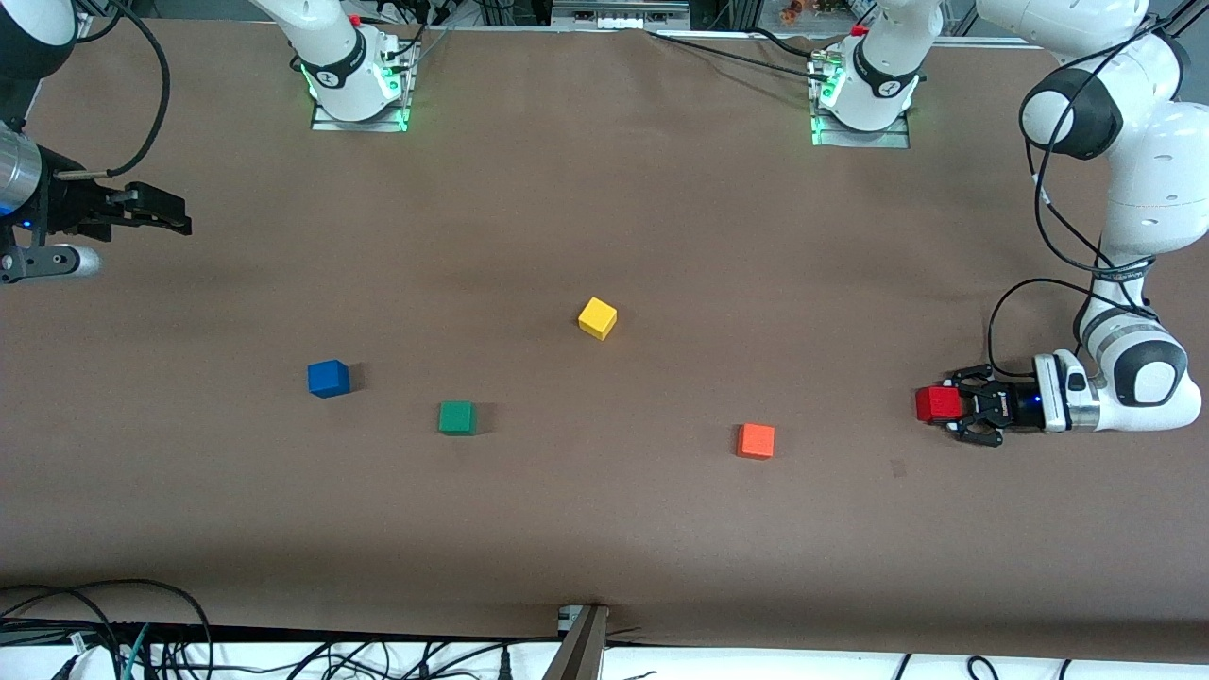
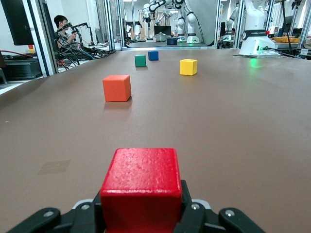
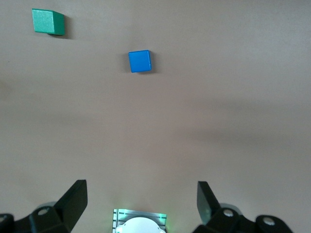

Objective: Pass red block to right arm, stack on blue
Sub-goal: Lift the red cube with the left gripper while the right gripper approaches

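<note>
The left gripper (image 1: 947, 408) has its jaws clamped on the red block (image 1: 938, 404), low at the worktop (image 1: 604, 529) toward the left arm's end from the orange cube (image 1: 756, 440). The grasp step looks done; next comes lifting and carrying it to the right gripper (image 1: 175, 215), which waits with jaws apart, well away from the blue cube (image 1: 328, 378).

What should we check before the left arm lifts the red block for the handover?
1. Left hand shut on red block: ok, block sits between the fingers in the left wrist view.
2. Block off the table: cannot tell.
3. Right hand open to receive: ok, fingers stand apart; the arm waits at its own end of the table.
4. Blue block bare on top: ok, nothing on it, also seen at.
5. Green block apart from blue: ok, a gap shows between them.
6. Orange block in the way to mid-table: ok if lifted over it; yellow block lies farther from the front camera.
</note>
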`<state>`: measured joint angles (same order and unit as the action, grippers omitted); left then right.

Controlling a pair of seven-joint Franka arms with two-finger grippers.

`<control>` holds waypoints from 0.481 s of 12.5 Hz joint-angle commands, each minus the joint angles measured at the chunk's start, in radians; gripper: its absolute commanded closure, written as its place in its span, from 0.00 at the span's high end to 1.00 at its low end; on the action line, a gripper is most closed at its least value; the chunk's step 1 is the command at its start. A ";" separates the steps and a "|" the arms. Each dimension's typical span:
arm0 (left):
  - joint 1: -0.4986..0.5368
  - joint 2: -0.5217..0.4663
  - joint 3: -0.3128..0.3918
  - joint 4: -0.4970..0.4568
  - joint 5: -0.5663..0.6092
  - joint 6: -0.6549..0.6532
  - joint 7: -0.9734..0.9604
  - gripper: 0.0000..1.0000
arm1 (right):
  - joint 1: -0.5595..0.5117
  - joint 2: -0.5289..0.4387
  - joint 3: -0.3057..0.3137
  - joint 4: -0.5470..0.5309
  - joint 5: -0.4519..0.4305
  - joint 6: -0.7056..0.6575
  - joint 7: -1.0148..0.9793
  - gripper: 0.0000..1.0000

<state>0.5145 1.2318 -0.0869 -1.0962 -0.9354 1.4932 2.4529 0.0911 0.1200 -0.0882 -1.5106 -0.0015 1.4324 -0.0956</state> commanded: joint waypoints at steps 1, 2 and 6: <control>-0.048 0.005 0.000 0.019 -0.039 -0.024 0.041 0.00 | -0.004 0.021 0.013 0.027 0.020 -0.004 -0.004 1.00; -0.059 0.003 -0.016 0.018 -0.043 -0.034 0.020 0.00 | -0.004 0.023 0.015 0.027 0.040 0.009 -0.004 1.00; -0.059 0.003 -0.235 0.016 -0.051 -0.074 -0.196 0.00 | -0.005 0.061 0.015 0.024 0.106 0.052 -0.016 1.00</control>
<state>0.4542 1.2316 -0.2416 -1.0947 -0.9654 1.4424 2.3385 0.0938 0.1541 -0.0786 -1.5068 0.0754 1.4724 -0.0957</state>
